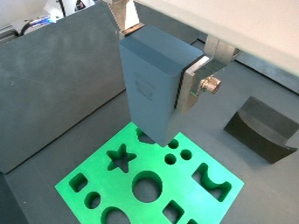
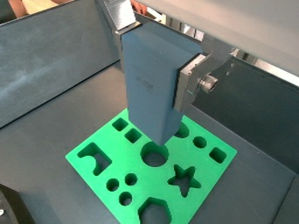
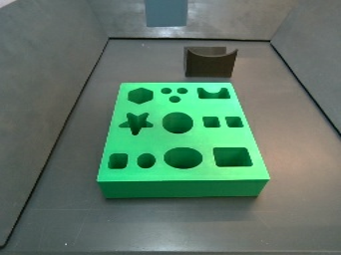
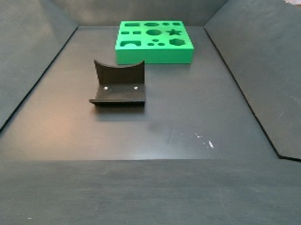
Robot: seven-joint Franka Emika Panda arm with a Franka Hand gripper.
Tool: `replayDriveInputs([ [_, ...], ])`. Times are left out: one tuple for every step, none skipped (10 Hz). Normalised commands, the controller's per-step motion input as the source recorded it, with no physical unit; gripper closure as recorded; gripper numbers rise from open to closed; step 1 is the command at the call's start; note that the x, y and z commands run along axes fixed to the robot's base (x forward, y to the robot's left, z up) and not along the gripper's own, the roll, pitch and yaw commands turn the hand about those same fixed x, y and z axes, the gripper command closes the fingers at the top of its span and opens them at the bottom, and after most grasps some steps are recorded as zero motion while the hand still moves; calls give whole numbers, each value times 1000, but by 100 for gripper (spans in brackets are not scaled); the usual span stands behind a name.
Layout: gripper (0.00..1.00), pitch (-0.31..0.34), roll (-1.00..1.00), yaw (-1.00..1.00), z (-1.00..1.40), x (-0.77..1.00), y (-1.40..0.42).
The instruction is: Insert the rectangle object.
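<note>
My gripper (image 1: 158, 57) is shut on the rectangle object (image 1: 152, 96), a tall smooth grey-blue cuboid. It holds the block upright by its upper end, one silver finger on each side. Both wrist views show this, with the gripper (image 2: 155, 57) and the block (image 2: 149, 96) also in the other one. The block hangs in the air above the green board (image 1: 105, 192), clear of it. In a side view only its lower end (image 3: 166, 10) shows at the top edge, and the gripper is out of frame. The board (image 3: 206, 139) has several shaped holes, among them a rectangular one (image 3: 230, 156).
The dark fixture (image 3: 209, 62) with a curved notch stands on the floor just beyond the board; it also shows in a wrist view (image 1: 263, 127) and in a side view (image 4: 118, 83). Dark grey walls enclose the floor. The board (image 4: 159, 54) lies at the far end.
</note>
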Motion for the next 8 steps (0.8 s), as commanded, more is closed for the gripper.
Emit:
replayDriveInputs([
  [100, 0, 189, 0, -437, 323, -257],
  [100, 0, 260, 80, -746, 643, -494],
  [100, 0, 181, 63, -786, 763, -429],
  [100, 0, 127, 0, -734, 926, -303],
  [100, 0, 109, 0, -717, 954, -286],
  [100, 0, 51, 0, -740, 997, -231],
  [100, -37, 0, 0, -671, 1000, -251],
  [100, -14, 0, 0, -506, 1000, -354],
])
